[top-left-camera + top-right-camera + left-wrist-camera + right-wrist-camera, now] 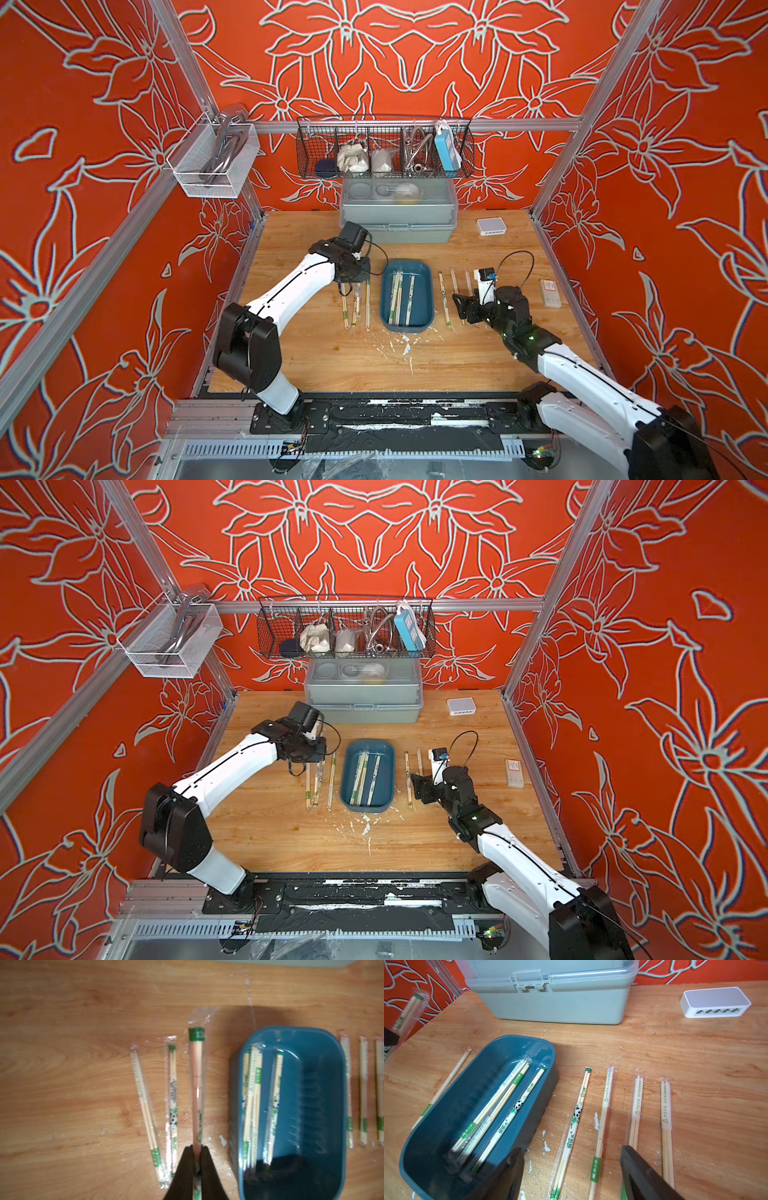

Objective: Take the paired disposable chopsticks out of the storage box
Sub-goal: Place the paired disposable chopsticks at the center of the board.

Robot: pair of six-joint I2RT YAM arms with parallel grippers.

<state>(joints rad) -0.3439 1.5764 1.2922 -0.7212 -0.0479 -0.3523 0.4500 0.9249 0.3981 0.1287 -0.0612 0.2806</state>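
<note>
1. Placing step: left gripper (197,1148), jaws pinched shut on one wrapped pair (197,1084), holds it left of the blue box (291,1031), beside three laid-out pairs (145,1101).
2. Right gripper (571,1148) hangs wide open and empty over table pairs (636,1105) right of the box.
3. Several boxed pairs (500,1109) remain inside; next likely calls for setting this one down flat, then reaching into the box.

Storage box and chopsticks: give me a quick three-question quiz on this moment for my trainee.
1. True or false: the storage box is empty.
2. The left gripper is shut on: A) a wrapped chopstick pair; B) the box rim; C) nothing.
3. Fill in: the right wrist view shows ___ wrapped pairs lying on the table on the right arm's side of the box, near the open right gripper.
Key: 1 false; 2 A; 3 four.
</note>
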